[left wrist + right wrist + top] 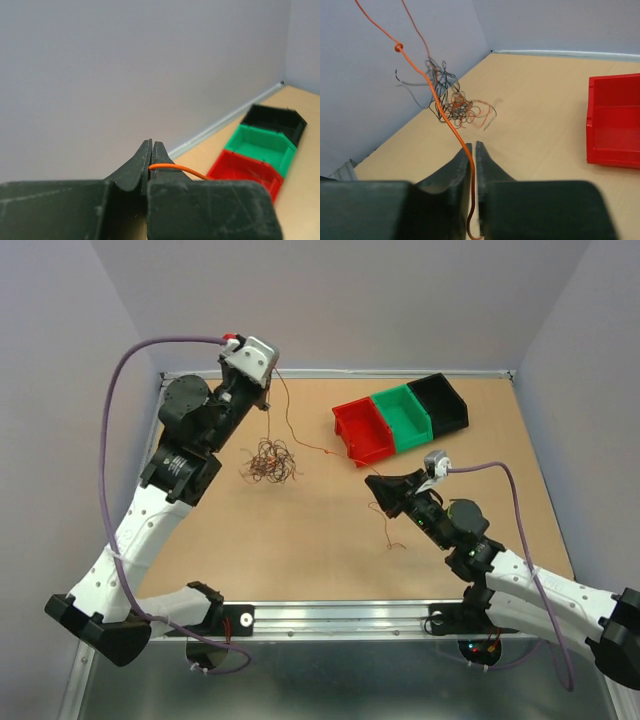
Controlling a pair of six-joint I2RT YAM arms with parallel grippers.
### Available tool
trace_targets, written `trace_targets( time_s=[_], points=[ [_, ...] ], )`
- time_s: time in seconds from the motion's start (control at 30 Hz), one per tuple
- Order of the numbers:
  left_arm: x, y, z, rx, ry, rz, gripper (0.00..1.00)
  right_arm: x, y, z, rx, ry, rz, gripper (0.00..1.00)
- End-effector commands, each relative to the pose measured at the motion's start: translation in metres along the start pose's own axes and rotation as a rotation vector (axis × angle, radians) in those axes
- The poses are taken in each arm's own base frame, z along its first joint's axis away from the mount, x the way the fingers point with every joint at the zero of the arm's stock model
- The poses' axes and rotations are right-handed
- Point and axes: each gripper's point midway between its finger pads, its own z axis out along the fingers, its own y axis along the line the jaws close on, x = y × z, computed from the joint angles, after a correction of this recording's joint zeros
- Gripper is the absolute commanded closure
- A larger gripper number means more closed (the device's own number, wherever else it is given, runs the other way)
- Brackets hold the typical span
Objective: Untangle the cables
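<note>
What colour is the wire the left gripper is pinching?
The wire is orange, clearest in the left wrist view.

table | on it: red bin, green bin, black bin

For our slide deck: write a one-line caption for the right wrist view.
Right gripper closed on a thin orange wire that rises past the curly wire tangle.

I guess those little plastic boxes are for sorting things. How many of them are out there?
3, side by side in a row at the far right: a red bin nearest, a green bin in the middle, and a black bin farthest back. None looks hidden.
</note>
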Motion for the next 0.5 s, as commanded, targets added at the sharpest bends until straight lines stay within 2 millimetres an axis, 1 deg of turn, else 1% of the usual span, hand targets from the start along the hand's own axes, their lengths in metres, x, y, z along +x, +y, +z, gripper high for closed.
trace_targets(
  time_s=[0.0, 0.03, 0.07, 0.1, 0.13, 0.17, 0.2, 0.23, 0.27, 0.3, 0.33, 0.37, 0.4, 0.43, 0.47],
  points=[
    [-0.001, -0.023, -0.002, 0.104, -0.078, -0.024, 1.00, 0.012, -0.019, -0.003, 0.075, -0.006, -0.006, 0.81],
    [0.007, -0.030, -0.003, 0.133, -0.071, -0.013, 1.00, 0.017, -0.020, -0.003, 0.077, 0.006, -0.007, 0.82],
    [0.011, -0.037, -0.006, 0.163, -0.072, -0.007, 1.00, 0.021, -0.020, -0.003, 0.069, 0.017, -0.011, 0.82],
    [0.005, -0.043, -0.011, 0.202, -0.105, 0.003, 1.00, 0.029, -0.015, -0.005, 0.030, 0.044, -0.024, 0.81],
    [0.008, -0.048, -0.014, 0.220, -0.111, 0.004, 1.00, 0.034, -0.012, -0.006, 0.008, 0.060, -0.030, 0.80],
    [0.019, -0.053, -0.015, 0.233, -0.112, 0.004, 1.00, 0.039, -0.005, -0.007, -0.038, 0.079, -0.033, 0.76],
    [0.017, -0.061, -0.023, 0.272, -0.137, 0.006, 1.00, 0.051, -0.006, -0.012, -0.051, 0.106, -0.035, 0.71],
    [0.037, -0.072, -0.027, 0.306, -0.115, 0.003, 1.00, 0.051, -0.004, -0.013, -0.064, 0.093, -0.037, 0.64],
    [0.027, -0.079, -0.037, 0.347, -0.178, 0.013, 1.00, 0.058, 0.001, -0.016, -0.104, 0.110, -0.039, 0.50],
    [0.038, -0.082, -0.037, 0.351, -0.166, 0.018, 1.00, 0.061, 0.000, -0.018, -0.109, 0.108, -0.042, 0.44],
    [0.046, -0.096, -0.049, 0.412, -0.181, 0.031, 1.00, 0.066, -0.001, -0.021, -0.117, 0.109, -0.047, 0.42],
    [0.048, -0.102, -0.055, 0.439, -0.193, 0.042, 1.00, 0.068, -0.002, -0.021, -0.118, 0.108, -0.057, 0.36],
    [0.047, -0.103, -0.060, 0.449, -0.212, 0.053, 1.00, 0.069, -0.002, -0.022, -0.126, 0.111, -0.075, 0.33],
    [0.051, -0.109, -0.068, 0.472, -0.220, 0.058, 1.00, 0.072, -0.003, -0.022, -0.125, 0.114, -0.083, 0.28],
    [0.051, -0.111, -0.071, 0.477, -0.232, 0.061, 1.00, 0.071, -0.003, -0.021, -0.132, 0.111, -0.099, 0.27]
  ],
)
